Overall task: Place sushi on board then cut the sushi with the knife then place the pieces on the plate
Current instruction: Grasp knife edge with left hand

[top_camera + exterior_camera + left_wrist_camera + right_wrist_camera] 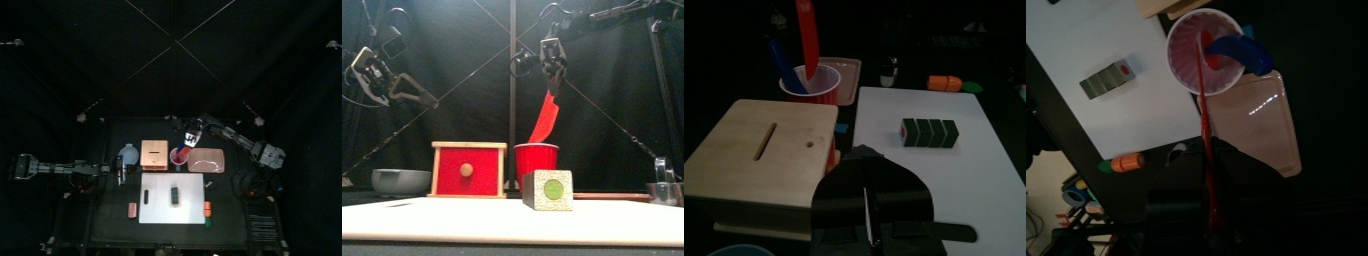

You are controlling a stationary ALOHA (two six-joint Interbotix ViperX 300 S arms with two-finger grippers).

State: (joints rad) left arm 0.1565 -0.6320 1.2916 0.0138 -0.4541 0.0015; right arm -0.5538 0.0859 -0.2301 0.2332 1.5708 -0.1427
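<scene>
— On the table around the white cutting board, what do we have?

— Behind it we see the wooden box with its red drawer front. The red cup is just beside the box, and the pink tray lies on the cup's other side. The blue-grey bowl sits left of the box. Small orange toy foods lie near the board's front corners.

— And what is in the containers?

— The cup holds the blue knife. The red knife hangs tilted over it with its lower end at the cup's mouth, and the right gripper pinches its top.

— Where is the sushi?

— We find the sushi roll lying near the board's middle, its dark green blocks joined side by side. From the front its end shows a green round on a pale face. The left gripper hangs left of the box, its jaws pressed together on nothing.
</scene>
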